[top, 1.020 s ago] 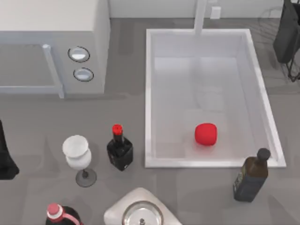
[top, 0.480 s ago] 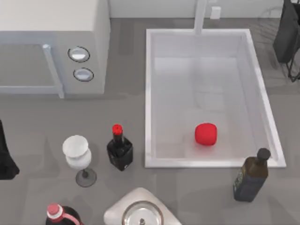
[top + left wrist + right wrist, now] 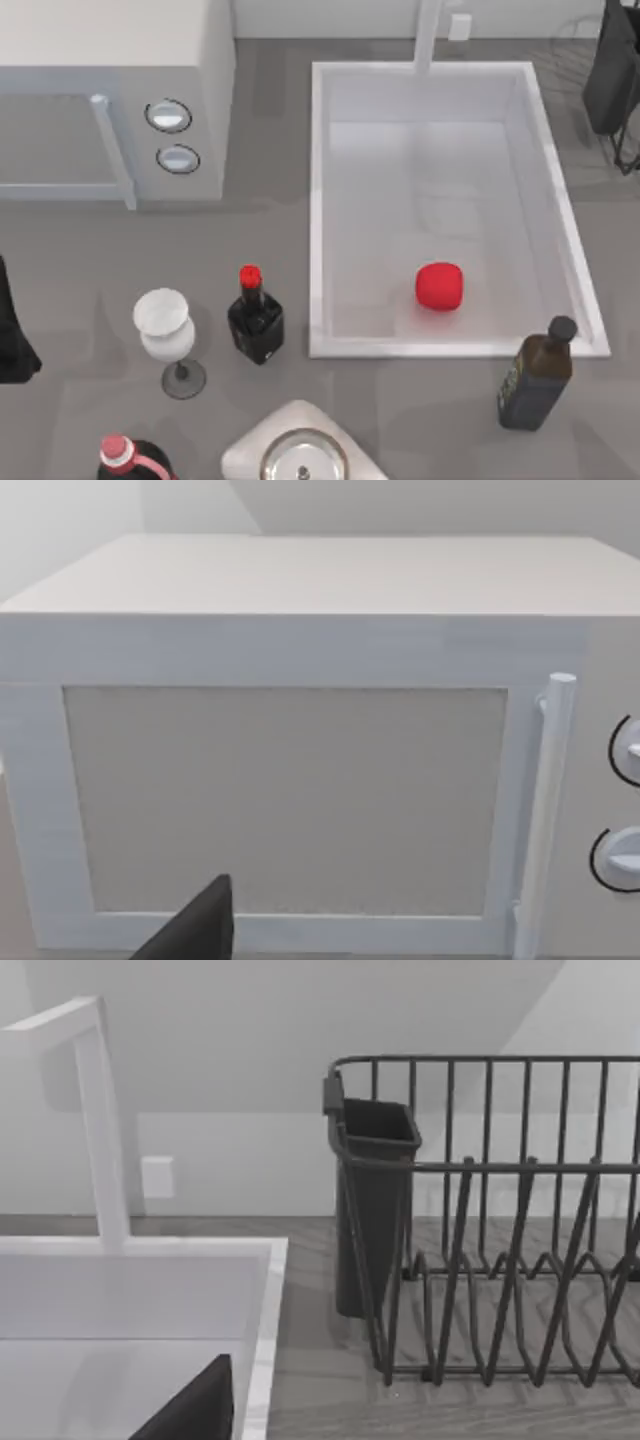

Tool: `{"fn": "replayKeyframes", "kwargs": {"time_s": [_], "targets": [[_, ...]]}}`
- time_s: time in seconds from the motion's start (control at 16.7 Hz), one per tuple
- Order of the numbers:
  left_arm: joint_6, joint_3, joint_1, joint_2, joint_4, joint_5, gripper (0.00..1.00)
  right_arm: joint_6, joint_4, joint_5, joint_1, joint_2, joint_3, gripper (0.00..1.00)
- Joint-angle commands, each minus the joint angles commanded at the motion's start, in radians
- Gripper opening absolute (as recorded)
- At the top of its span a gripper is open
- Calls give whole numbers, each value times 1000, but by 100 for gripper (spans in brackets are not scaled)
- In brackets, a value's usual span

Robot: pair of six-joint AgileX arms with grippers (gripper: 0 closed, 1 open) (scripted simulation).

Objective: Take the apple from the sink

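A grey table (image 3: 90, 260) is seen from above, with a large white rectangular sink (image 3: 318, 200) set into its right half. The apple (image 3: 439, 287), a smooth bright-red rounded blob, is seen lying on the sink's pale flat bottom, close to the near wall and slightly right of the basin's middle, touched by nothing. A white faucet post (image 3: 428, 35) is seen rising at the sink's far rim.

A white microwave (image 3: 110, 60) with two round knobs is placed at the far left of the table. In front of it, a wine glass (image 3: 165, 335) and a small dark bottle with a red cap (image 3: 255, 320) are stood side by side, just left of the sink. A taller dark bottle (image 3: 537, 375) is stood just outside the sink's near right corner. A dark wire dish rack (image 3: 500, 1240) is seen beside the sink's far right corner.

The left arm (image 3: 12, 335) is parked at the table's left edge, its wrist camera faced toward the microwave door. The right arm (image 3: 612, 70) is parked at the far right, beside the rack. Whether either claw is apart or together cannot be told, as just a dark corner of each is seen in the wrist views.
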Motion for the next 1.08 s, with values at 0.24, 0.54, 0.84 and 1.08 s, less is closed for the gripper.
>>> {"fn": "replayKeyframes", "kwargs": {"time_s": [0.24, 0.54, 0.84, 1.08], "targets": [[0, 0, 0, 0, 0, 0, 100, 8, -20, 0, 8, 30, 29, 100], [0, 0, 0, 0, 0, 0, 100, 71, -177, 1, 68, 288, 272, 100], [0, 0, 0, 0, 0, 0, 100, 173, -430, 1, 165, 774, 683, 100], [0, 0, 0, 0, 0, 0, 100, 264, -656, 2, 252, 1238, 1055, 100]]}}
